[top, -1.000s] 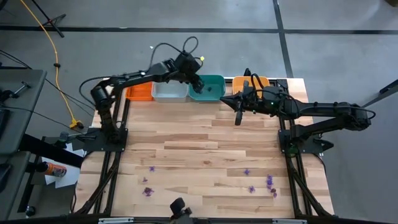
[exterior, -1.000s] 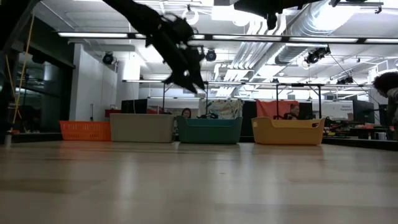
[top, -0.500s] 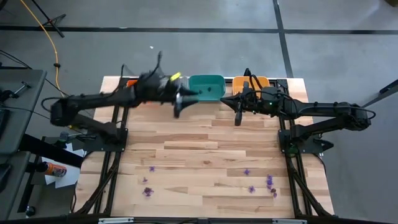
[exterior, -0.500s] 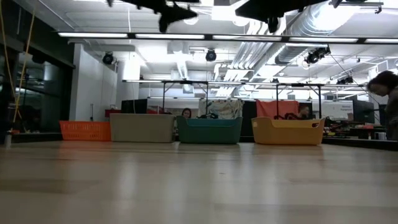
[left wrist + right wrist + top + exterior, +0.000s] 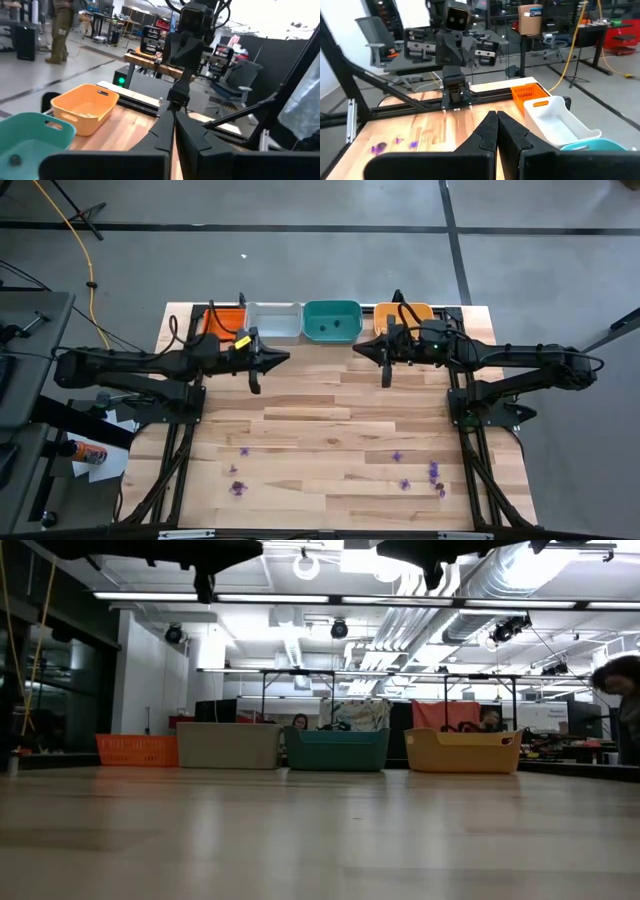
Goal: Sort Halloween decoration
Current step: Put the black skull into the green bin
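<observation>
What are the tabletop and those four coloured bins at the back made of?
The tabletop looks like jointed wooden strips, pale and smooth: visible grain and plank seams. The orange-red bin, white bin, teal bin and yellow-orange bin look like moulded matte plastic with rounded rims.

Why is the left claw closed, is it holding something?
Shut and empty: the left claw shows its two fingers pressed together with nothing between them.

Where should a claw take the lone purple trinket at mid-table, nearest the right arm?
Probably straight down from above, claw tips closing across the trinket's whole body. It is far smaller than a claw, lies flat on the table and stands clear of the other trinkets, so no side approach gets under it. The right claw hangs closest; the left claw is farther.
</observation>
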Available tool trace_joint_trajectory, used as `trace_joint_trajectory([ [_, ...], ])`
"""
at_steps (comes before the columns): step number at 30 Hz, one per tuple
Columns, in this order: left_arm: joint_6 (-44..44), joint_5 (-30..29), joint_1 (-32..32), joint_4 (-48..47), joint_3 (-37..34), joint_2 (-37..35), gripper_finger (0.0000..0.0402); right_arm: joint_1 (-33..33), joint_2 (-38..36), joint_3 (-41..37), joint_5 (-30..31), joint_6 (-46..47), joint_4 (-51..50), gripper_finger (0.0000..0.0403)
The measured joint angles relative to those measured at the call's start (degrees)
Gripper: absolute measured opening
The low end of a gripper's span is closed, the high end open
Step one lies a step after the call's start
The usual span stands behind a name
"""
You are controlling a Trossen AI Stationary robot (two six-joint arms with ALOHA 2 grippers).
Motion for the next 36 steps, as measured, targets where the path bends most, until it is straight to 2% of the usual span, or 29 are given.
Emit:
trace_joint_trajectory([
  [8,4.7,0.8,0.1,-1.0,0.1,-0.6,0.0006,0.0,0.0,0.0,0.7,3.8,-0.3,0.0000],
  [15,12.8,0.6,0.1,-1.1,0.1,-0.6,0.0008,0.0,0.0,0.0,2.3,4.1,-0.3,0.0000],
  [20,16.2,0.3,0.1,-1.1,0.1,-0.6,0.0010,0.0,0.0,0.0,4.4,8.7,-1.5,0.0000],
  [23,15.8,-0.4,0.1,-1.2,0.1,-0.6,0.0009,0.0,0.0,0.0,4.3,14.5,-5.1,0.0000],
  [26,14.4,-1.2,0.1,-1.2,0.1,-0.6,0.0010,0.0,0.0,0.0,0.3,20.2,-11.3,0.0000],
  [31,14.3,-1.2,0.1,-2.0,0.1,-0.6,0.0009,2.5,0.0,0.0,-14.6,34.5,-27.9,0.0000],
  [33,14.2,-1.4,0.1,-3.2,0.1,-0.6,0.0009,5.8,0.0,0.0,-18.2,40.4,-35.8,0.0000],
  [36,12.7,-1.9,0.1,-5.4,0.1,-0.6,0.0010,13.6,0.0,0.0,-19.1,48.0,-46.1,0.0000],
])
